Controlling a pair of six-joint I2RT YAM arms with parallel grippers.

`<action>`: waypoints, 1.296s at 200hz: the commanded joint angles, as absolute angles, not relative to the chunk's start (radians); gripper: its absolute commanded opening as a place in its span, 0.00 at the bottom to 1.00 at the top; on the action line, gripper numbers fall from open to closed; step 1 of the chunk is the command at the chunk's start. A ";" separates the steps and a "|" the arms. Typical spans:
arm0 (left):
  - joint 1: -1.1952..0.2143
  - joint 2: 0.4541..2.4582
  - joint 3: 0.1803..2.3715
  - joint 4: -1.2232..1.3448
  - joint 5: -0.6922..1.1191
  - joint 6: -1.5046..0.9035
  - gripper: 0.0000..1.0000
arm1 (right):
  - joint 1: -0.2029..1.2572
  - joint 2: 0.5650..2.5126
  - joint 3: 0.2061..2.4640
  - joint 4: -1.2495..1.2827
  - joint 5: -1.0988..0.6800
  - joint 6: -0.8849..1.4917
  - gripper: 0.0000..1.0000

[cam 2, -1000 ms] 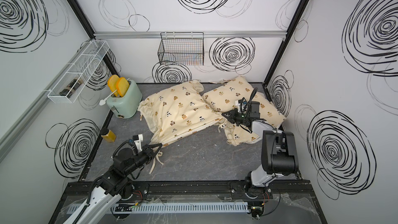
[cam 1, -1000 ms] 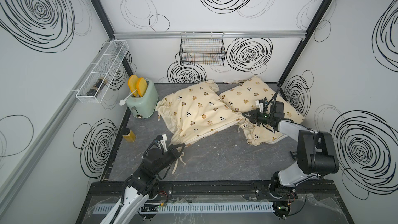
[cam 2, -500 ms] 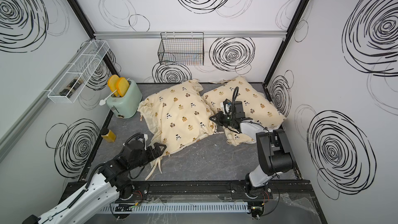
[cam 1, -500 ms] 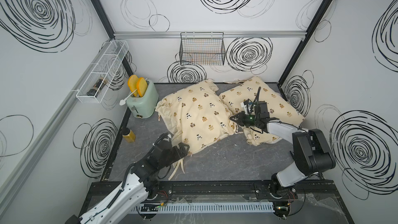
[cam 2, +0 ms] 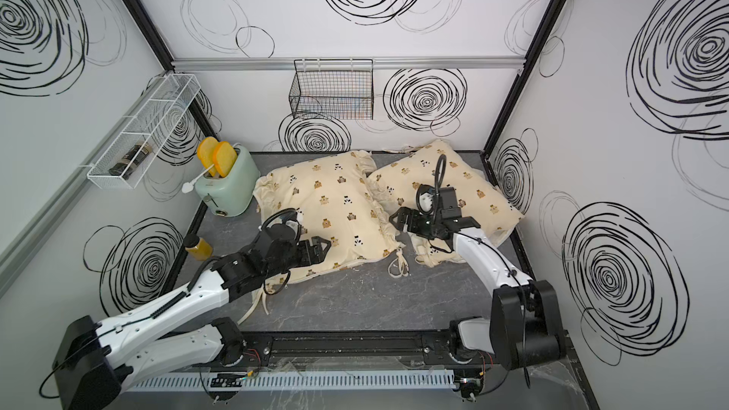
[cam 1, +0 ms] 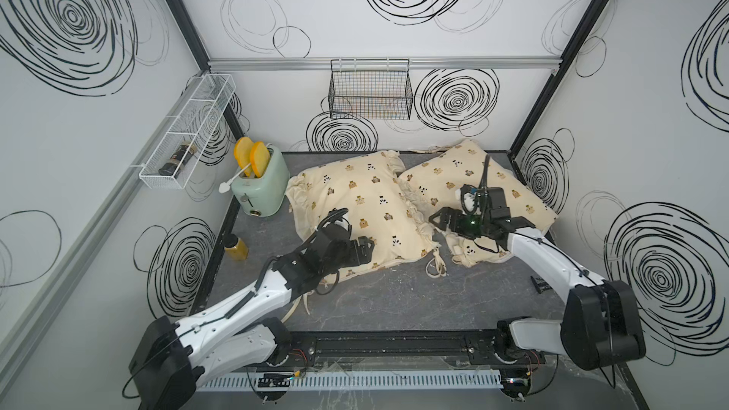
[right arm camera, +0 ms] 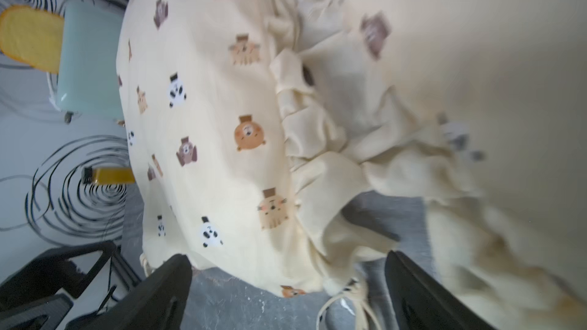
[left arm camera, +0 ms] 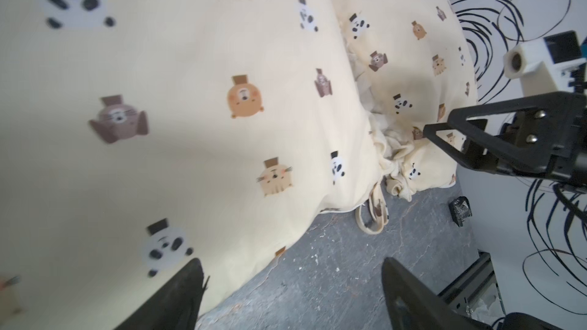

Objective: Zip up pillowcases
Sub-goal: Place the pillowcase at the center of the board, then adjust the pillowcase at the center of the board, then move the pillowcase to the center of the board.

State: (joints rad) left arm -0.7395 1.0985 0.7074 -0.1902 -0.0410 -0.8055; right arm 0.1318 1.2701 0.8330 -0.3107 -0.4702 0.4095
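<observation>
Left gripper hovers over the pillowcase beside the mint toaster — jaws apart, empty. Right gripper, jaws likewise apart, hangs over the second pillowcase, farther from the toaster.

- The left gripper has released: its fingers now stand apart, and it has moved farther in, over the left pillowcase.
- The right gripper has spread its fingers too, shifting toward that pillowcase's ruffled edge.
- The left pillowcase, taut before, lies slack and squarer.
</observation>
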 commanded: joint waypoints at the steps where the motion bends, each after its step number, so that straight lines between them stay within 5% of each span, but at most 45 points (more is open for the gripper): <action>1: -0.744 1.248 0.804 -0.007 -0.025 -0.730 0.87 | 0.010 1.248 0.925 -0.427 -0.342 0.304 0.96; 48: -0.693 1.458 0.833 0.084 -0.005 -0.673 0.84 | -0.138 1.423 0.987 -0.328 -0.121 0.309 0.83; 67: -0.674 1.510 0.820 0.060 -0.048 -0.619 0.72 | -0.161 1.548 1.061 -0.369 -0.143 0.283 0.78; 98: -0.628 1.561 0.800 0.020 -0.064 -0.555 0.69 | -0.160 1.709 1.118 -0.446 -0.085 0.294 0.75; 166: -0.545 1.477 0.737 -0.044 -0.184 -0.483 0.57 | 0.108 1.621 0.899 -0.344 -0.257 0.399 0.62; 194: -0.622 1.415 0.878 -0.246 -0.387 -0.396 0.51 | 0.172 1.571 0.909 -0.360 -0.308 0.431 0.62; 227: -0.759 1.314 0.955 -0.249 -0.182 -0.528 0.49 | 0.170 1.505 0.947 -0.438 -0.304 0.416 0.66; 259: -0.897 1.411 0.901 0.013 0.064 -0.796 0.42 | 0.135 1.382 0.984 -0.543 -0.329 0.392 0.88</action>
